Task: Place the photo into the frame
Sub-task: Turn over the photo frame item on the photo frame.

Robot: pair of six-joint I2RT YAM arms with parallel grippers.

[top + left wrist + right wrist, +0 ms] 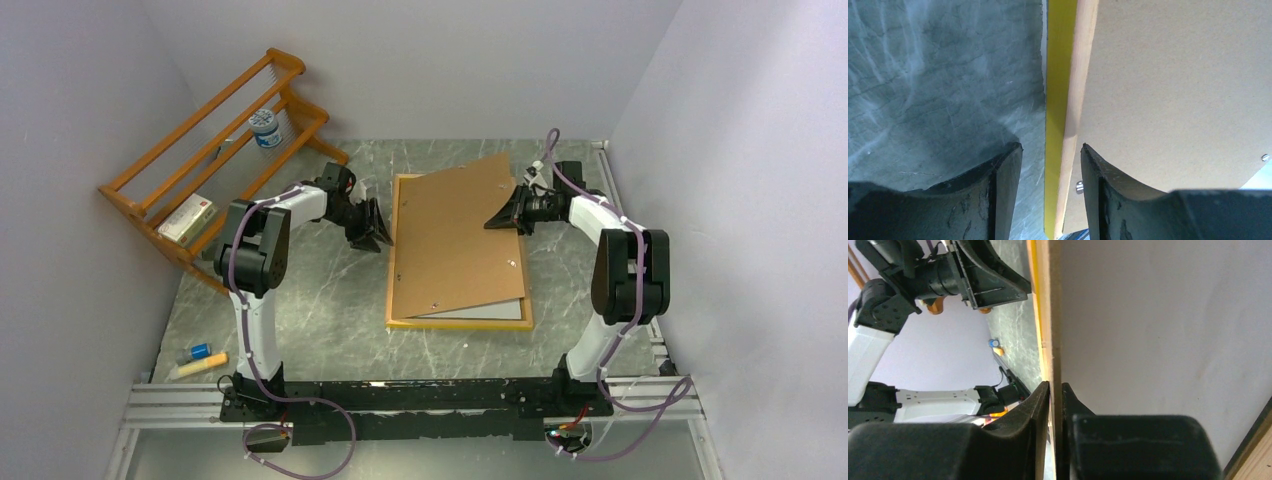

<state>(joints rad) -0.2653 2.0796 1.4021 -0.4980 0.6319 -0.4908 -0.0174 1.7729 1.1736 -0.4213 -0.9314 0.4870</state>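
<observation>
1. Brown hardboard panel (455,240) lies skewed over the frame (460,324). Its 3 o'clock edge is raised and pinched by the right gripper (497,220), jaws narrow and clamped on the panel's thin edge.
2. Left gripper (378,238) sits at the frame's 9 o'clock side, jaws wide. The yellow rim runs between its fingers, not gripped.
3. Frame lies flat at the centre of the table (320,300), its narrow yellow border showing round the panel.
4. Photo (480,312): only a white strip shows at the frame's 5 o'clock edge, under the panel. That is probably its plain back, so it seems to be seated in the frame already, but most of it is hidden.
5. Step in hand, as I read it: closing the backing over the photo.
6. Next move calls for squaring the panel to the frame and lowering the raised edge flat inside the border. The left gripper would steady the rim so the frame doesn't slide and the photo doesn't shift.
</observation>
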